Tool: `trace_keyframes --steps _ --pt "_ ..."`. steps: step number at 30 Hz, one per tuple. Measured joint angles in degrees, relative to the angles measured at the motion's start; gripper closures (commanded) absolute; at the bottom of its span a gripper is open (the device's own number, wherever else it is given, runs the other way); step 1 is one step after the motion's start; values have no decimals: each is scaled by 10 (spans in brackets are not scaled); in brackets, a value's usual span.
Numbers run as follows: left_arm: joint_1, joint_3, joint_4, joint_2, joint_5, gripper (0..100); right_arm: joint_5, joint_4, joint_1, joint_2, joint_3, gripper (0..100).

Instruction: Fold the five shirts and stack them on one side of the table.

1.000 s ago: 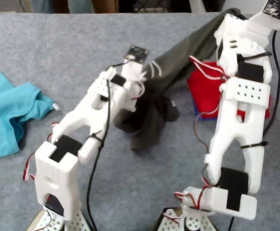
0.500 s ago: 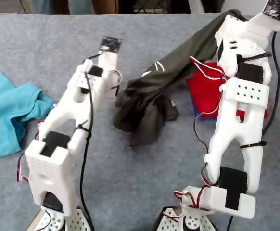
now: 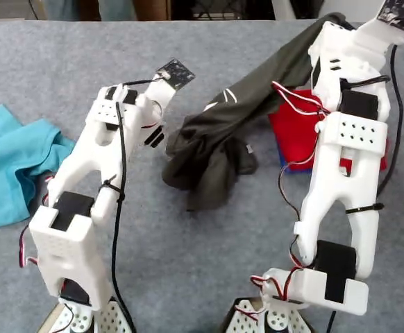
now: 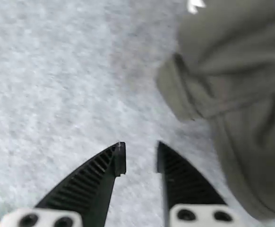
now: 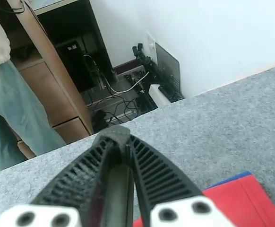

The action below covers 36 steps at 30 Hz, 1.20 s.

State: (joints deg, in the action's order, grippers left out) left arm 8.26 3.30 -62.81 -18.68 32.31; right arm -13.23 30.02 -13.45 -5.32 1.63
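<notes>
The table (image 3: 188,277) was mottled grey. At left lay a teal shirt (image 3: 14,159), at centre an olive shirt (image 3: 216,146) with a small white mark, and at right a red shirt (image 3: 292,132) over a blue edge (image 3: 283,161). The left arm (image 3: 84,173) and right arm (image 3: 348,166) were white, with black fingers (image 4: 99,175).

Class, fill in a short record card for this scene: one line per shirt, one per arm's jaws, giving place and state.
dark olive cloth shirt: one end lifted by the right arm, the rest bunched on the grey table
red folded shirt: flat on the table beneath the right arm, blue edge showing under it
teal crumpled shirt: unfolded, on the left arm's side
left jaws: open, empty, beside the olive heap
right jaws: shut on the dark olive cloth shirt
</notes>
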Motion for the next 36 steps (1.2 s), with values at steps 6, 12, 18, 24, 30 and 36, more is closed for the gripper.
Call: trace_keyframes --steps 6,12,18,24,30,36 --pt "31 -76 50 0 20 833 0 0 -1 0 0 985" --pt "57 -88 71 1 30 834 0 0 -1 0 0 985" --pt "78 -112 123 1 41 834 0 0 2 0 0 985" --pt "78 -160 219 1 25 859 0 0 3 0 0 985" --pt "82 -170 251 2 7 970 0 0 2 0 0 985" --pt "79 -170 255 2 -14 973 0 0 2 0 0 985"
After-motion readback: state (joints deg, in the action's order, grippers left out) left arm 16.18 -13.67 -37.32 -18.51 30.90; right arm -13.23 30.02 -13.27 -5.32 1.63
